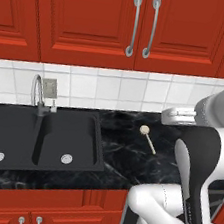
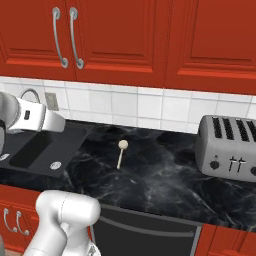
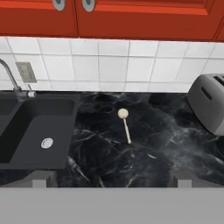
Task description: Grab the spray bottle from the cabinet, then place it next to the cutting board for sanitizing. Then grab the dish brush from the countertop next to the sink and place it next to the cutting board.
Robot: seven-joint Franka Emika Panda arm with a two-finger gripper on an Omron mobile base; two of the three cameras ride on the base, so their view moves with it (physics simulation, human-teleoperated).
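Two cabinet doors point(image 1: 141, 27) above the sink point(image 1: 40, 136) are closed, and we see no spray bottle or cutting board, so we judge the first step not yet begun. The gripper point(image 3: 109, 181) hangs with its tips apart, holding nothing. The dish brush point(image 3: 124, 124), as best we can tell, lies on the countertop point(image 3: 166, 144) between sink and toaster point(image 2: 227, 145). Next: open a door.

Grey metal toaster point(image 3: 209, 107) cut by right edge; black double-basin sink point(image 2: 35, 150) partly hidden behind white arm.
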